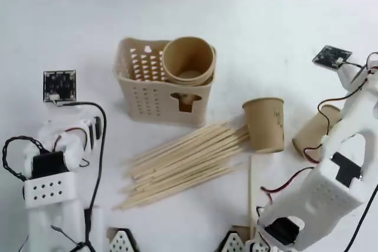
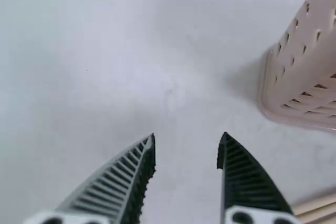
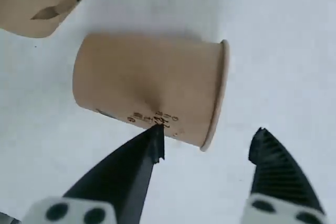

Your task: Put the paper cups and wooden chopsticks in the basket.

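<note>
- We judge the step in hand to be the pick-up of the lying paper cup (image 3: 147, 90) by the right gripper (image 3: 209, 139), whose jaws are spread apart and hold nothing.
- The cup lies on its side just ahead of the jaws. One tip overlaps its wall and the other stands clear past the rim.
- We recommend pinching the rim wall lightly — thin paper will likely crush.
- The left gripper (image 2: 188, 137), jaws apart and empty, hangs over bare table (image 2: 105, 51), with the basket (image 2: 304, 77) off to one side of its jaws.
</note>
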Robot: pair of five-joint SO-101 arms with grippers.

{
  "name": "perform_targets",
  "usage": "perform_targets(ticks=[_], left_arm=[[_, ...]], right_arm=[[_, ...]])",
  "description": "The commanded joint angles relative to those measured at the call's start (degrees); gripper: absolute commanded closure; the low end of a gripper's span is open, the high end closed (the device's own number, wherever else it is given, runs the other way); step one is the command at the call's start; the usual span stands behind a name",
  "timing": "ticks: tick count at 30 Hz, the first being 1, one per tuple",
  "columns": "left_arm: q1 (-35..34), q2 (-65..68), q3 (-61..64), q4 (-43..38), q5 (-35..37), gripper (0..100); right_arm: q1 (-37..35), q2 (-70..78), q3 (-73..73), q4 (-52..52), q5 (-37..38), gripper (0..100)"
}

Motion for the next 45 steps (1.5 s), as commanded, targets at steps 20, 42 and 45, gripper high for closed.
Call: perform_targets(ticks=[20, 42, 45], left_arm=[[-0.22, -0.92, -0.35, -1.05, -0.09, 80], [-0.31, -0.92, -0.35, -1.05, -0.09, 80], [-0.31, -0.92, -0.35, -1.05, -0.09, 80]], right_arm=[[4.18, 8.92, -1.05, -1.54, 1.14, 87.5], [5.23, -32.84, -1.05, 0.57, -20.84, 98.1], [-2.42, -40.57, -1.05, 0.48, -31.12, 98.1]])
